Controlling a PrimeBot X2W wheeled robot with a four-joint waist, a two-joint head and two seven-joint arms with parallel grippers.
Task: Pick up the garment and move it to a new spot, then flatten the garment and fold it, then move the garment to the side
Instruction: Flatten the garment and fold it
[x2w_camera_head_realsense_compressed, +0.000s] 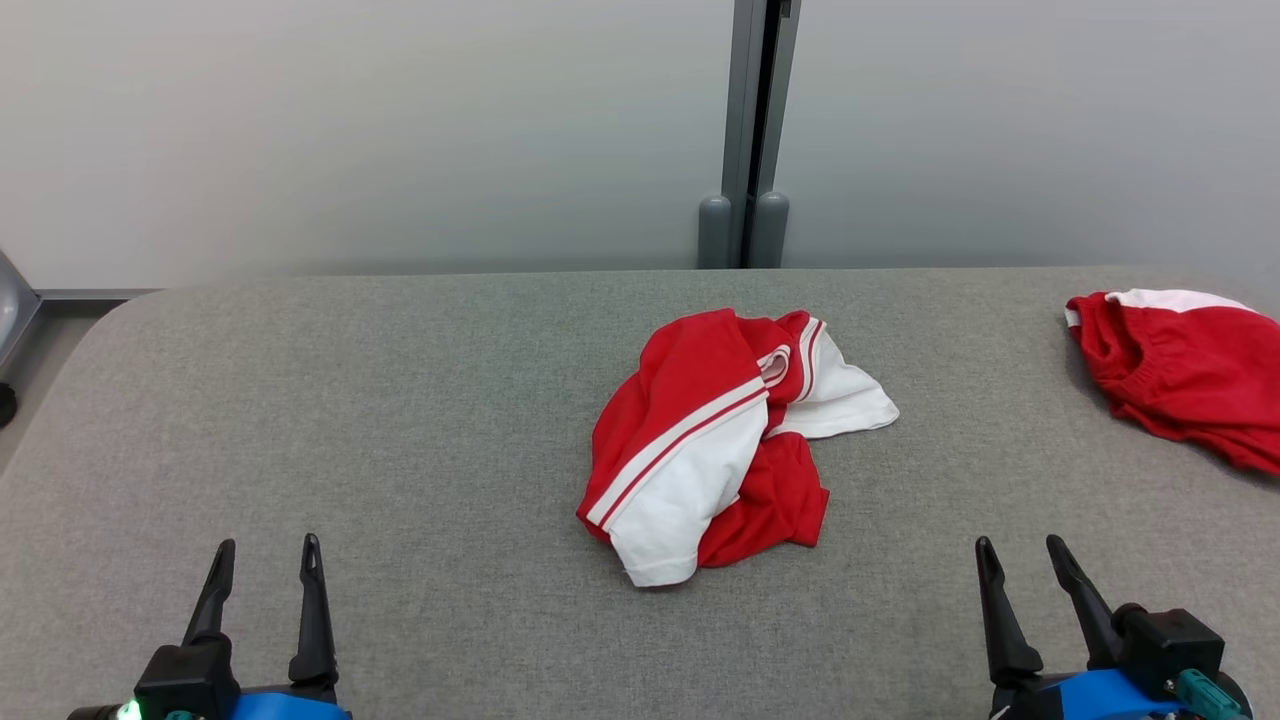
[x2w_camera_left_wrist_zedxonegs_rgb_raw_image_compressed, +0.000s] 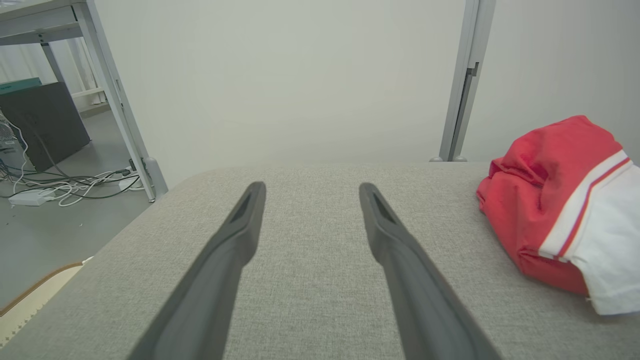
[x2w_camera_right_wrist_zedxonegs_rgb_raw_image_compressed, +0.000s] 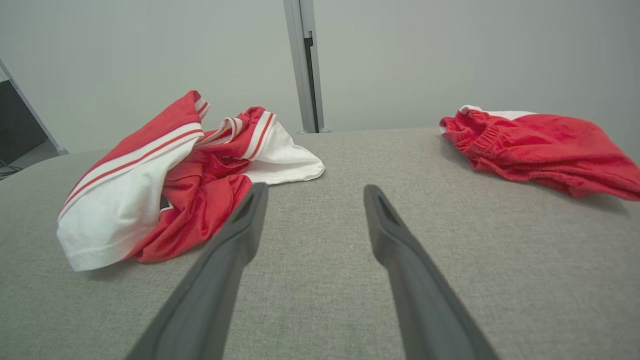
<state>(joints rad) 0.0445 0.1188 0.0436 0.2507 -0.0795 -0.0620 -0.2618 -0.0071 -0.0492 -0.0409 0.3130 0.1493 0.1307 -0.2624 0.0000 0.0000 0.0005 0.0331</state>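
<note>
- Two grippers, the left gripper (x2w_camera_head_realsense_compressed: 269, 543) and the right gripper (x2w_camera_head_realsense_compressed: 1020, 542), sit at the near edge of the grey fabric-covered table (x2w_camera_head_realsense_compressed: 400, 420). Both have their jaws spread wide and empty, probably poised for a first reach.
- Beyond and between them lies the crumpled red-and-white striped garment (x2w_camera_head_realsense_compressed: 720, 440), bunched mid-table where either arm could plausibly get to it.
- A second red garment with an elastic waistband (x2w_camera_head_realsense_compressed: 1180, 370) rests well apart at the far right, seemingly set aside.

Pale wall (x2w_camera_head_realsense_compressed: 350, 130), grey upholstered table (x2w_camera_head_realsense_compressed: 400, 420), cabled floor (x2w_camera_left_wrist_zedxonegs_rgb_raw_image_compressed: 60, 220)
</note>
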